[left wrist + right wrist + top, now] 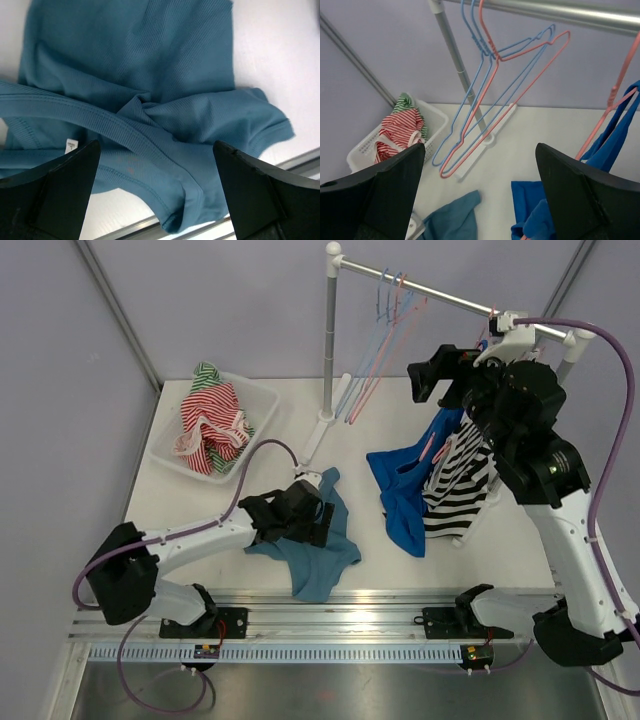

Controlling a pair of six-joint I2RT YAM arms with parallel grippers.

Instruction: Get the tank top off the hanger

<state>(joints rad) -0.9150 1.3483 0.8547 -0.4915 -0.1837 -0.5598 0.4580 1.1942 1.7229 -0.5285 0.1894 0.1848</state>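
White bench [200, 505] is spreading out beneath lilac walls [250, 300]. By the near edge, the left gripper [156, 150] is poising spread and empty over a crumpled teal ribbed top [150, 60]. Toward the right edge, the blue tank top [400, 485] is hanging from a thin pink hanger [615, 95], draping beside a black-and-white striped garment [458, 485]. Above, the right gripper [480, 150] is gaping, holding nothing. Wire hangers [375, 350] are dangling from the metal rail [440, 290]; a perforated basket [262, 398] is cradling striped clothes [210, 420] at the far left corner.
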